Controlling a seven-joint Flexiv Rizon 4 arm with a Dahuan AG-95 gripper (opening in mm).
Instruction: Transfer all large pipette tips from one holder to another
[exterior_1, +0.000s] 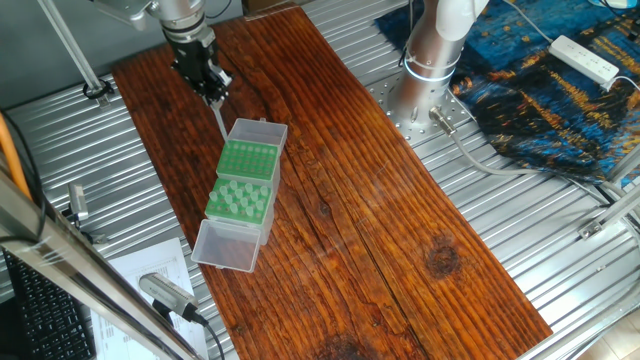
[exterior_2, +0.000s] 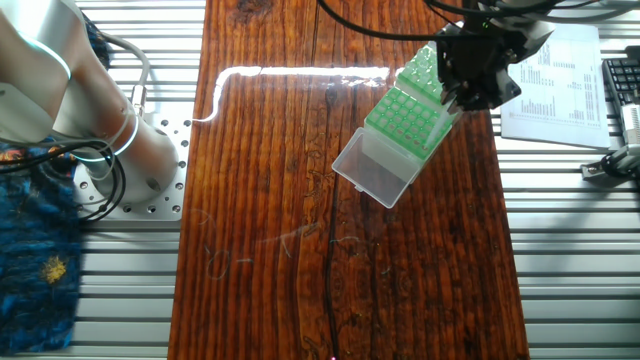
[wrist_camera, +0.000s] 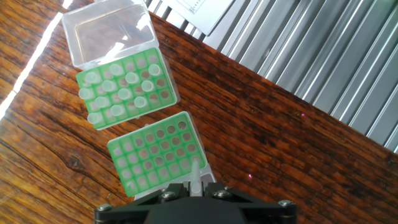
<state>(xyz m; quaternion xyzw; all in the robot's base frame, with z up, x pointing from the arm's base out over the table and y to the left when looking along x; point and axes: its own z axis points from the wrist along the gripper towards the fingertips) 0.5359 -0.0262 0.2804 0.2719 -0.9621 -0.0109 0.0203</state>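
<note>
A Flexiv Rizon arm's two-finger gripper (exterior_1: 219, 100) hangs above the far end of a dark wooden tabletop (exterior_1: 380, 220), its fingers clenched on a single pale pipette tip (wrist_camera: 195, 176) that points down toward the table. In the hand view that tip sits over the near edge of the empty green rack (wrist_camera: 157, 154), whose rows of holes show only dark openings. Just beyond it lies a second green rack (wrist_camera: 127, 86), separated from the first by a thin strip of wood, and here the remaining large pipette tips (wrist_camera: 118, 93) stand upright in rows, filling about every other hole. A clear hinged lid (wrist_camera: 109, 34) lies open flat at the far end of this filled rack; another clear lid (exterior_1: 258, 132) lies beside the empty rack under the gripper. From the other fixed view the black gripper body hides part of the filled rack, and whether the held tip touches a hole cannot be judged. Printed paper sheets (exterior_2: 555, 75) rest on the ribbed metal bench (exterior_2: 570, 260) beside the wood.
</note>
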